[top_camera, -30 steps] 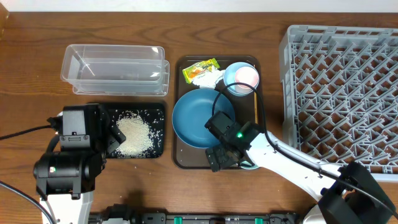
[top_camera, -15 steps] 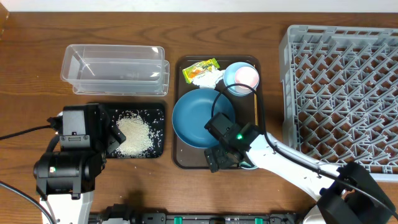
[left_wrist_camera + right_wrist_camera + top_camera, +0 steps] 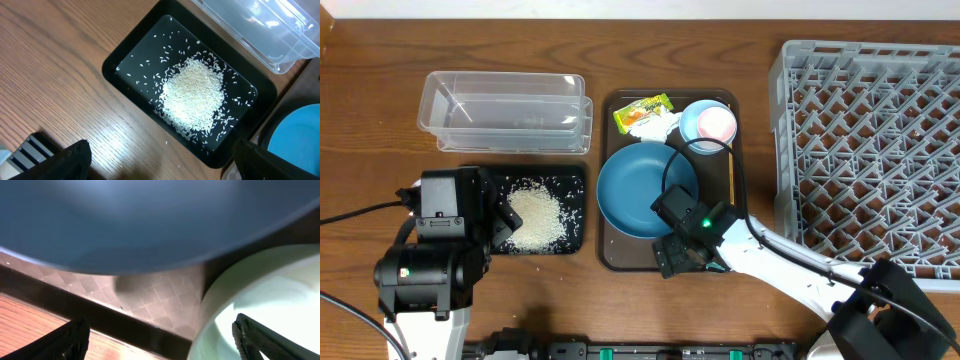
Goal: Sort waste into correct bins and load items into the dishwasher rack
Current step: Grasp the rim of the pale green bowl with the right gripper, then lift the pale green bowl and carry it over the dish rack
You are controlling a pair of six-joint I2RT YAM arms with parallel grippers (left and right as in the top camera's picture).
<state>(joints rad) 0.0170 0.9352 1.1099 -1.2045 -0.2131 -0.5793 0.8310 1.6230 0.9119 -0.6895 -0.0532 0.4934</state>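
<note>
The brown wooden table [image 3: 370, 100] fills the overhead view. The large square grey plastic rack [image 3: 880, 140] takes the right side of the frame, and I can see nothing loaded in it yet. At upper left sits the clear rectangular plastic tub [image 3: 505, 110]. Just below it, the flat black tray [image 3: 576, 182] holds the loose white rice [image 3: 535, 220] in a heap, so that waste looks sorted. Your left gripper [image 3: 162, 152] hangs over the tray's left end, fingers spread wide and holding nothing.

In the centre, the brown serving tray [image 3: 605, 258] carries the large dark-blue bowl [image 3: 635, 190] and the light-blue bowl [image 3: 690, 118] with the small pink cup [image 3: 715, 123] in it. The yellow-green snack wrapper [image 3: 642, 112] lies at its top, and the thin wooden chopstick [image 3: 731, 175] runs along its right edge.

Your right gripper [image 3: 160, 330] sits low at that tray's bottom edge, jaws apart and gripping nothing. In the wrist view the blue bowl's underside is above it and the mint-green bowl [image 3: 260, 290] is at lower right. I'd judge you are lining up on the mint bowl's rim. One finger seems to sit over its inside, so closing should pinch the wall. Watch the blue bowl crowding in just beside it.
</note>
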